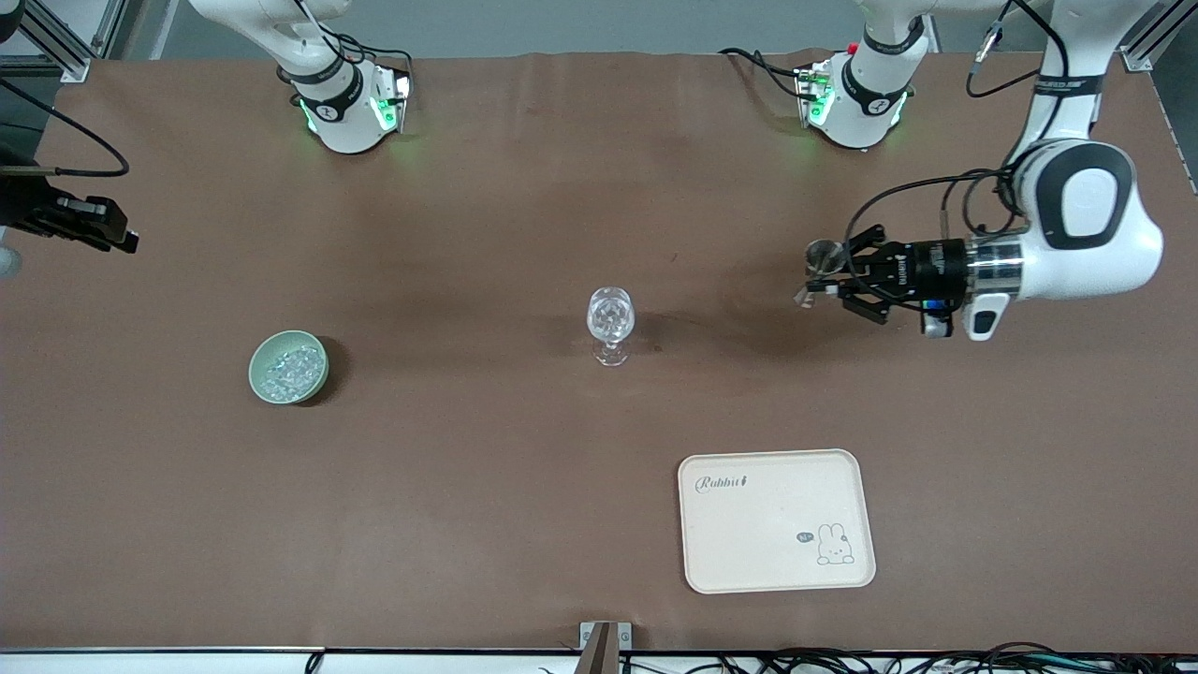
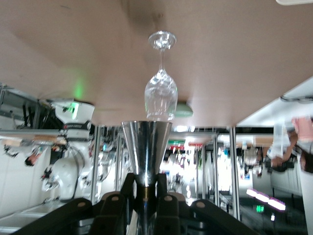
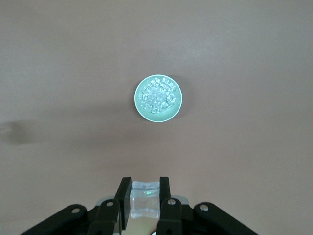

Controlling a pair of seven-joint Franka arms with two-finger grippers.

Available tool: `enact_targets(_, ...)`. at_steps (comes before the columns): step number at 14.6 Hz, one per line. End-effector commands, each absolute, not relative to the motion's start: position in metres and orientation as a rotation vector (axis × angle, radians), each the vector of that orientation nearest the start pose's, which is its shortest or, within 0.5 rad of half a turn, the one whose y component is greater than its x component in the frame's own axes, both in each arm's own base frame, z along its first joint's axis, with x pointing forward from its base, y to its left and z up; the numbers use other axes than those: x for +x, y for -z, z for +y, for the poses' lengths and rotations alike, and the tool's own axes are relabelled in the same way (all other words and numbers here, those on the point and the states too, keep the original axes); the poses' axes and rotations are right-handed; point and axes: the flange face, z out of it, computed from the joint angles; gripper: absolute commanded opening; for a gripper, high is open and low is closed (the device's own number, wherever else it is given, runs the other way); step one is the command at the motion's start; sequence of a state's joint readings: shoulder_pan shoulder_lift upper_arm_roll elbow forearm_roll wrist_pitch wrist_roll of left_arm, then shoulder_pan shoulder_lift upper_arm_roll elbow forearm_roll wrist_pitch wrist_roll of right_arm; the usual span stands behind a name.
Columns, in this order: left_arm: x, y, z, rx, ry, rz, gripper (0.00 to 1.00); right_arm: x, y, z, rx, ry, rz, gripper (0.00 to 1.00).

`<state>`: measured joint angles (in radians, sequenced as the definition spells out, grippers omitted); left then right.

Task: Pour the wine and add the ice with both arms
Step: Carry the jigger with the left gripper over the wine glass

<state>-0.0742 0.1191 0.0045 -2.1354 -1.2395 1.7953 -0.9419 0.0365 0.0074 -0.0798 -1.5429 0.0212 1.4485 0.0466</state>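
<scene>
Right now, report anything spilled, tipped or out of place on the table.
Nothing stands out. The clear stemmed glass stands upright, the pale green bowl holds its ice bits, and the cream tray lies flat. The left gripper holds the silvery metal jigger; the right gripper holds one ice piece.

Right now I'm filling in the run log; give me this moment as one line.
left claw: shut on jigger, above table | right claw: shut on ice cube | stemmed glass: upright | bowl: holds ice

Both arms (image 1: 1076, 225) are white with black joint bands, black cables, green-lit bases and black two-finger end effectors.
</scene>
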Motion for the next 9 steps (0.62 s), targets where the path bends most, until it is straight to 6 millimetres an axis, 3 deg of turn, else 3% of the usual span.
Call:
enact_targets(1,0.526,-0.373,-0.169,1.61,1.005,1.539,0.0,0.542,-0.629,-0.018,-3.118,-0.158,0.132,0.0)
enact_targets(4,0.523,-0.36,-0.224,1.637,0.922,1.613,0.0,0.54,-0.628,-0.017,-3.117,-0.182,0.124,0.0)
enact_targets(6,0.524,-0.355,-0.246,1.639,0.891,1.636,0.0,0.538,-0.632,-0.008,-3.117,-0.175,0.102,0.0)
enact_targets(9,0.537,-0.346,-0.278,1.669,0.842,1.654,0.0,0.537,-0.633,-0.011,-3.116,-0.168,0.109,0.0)
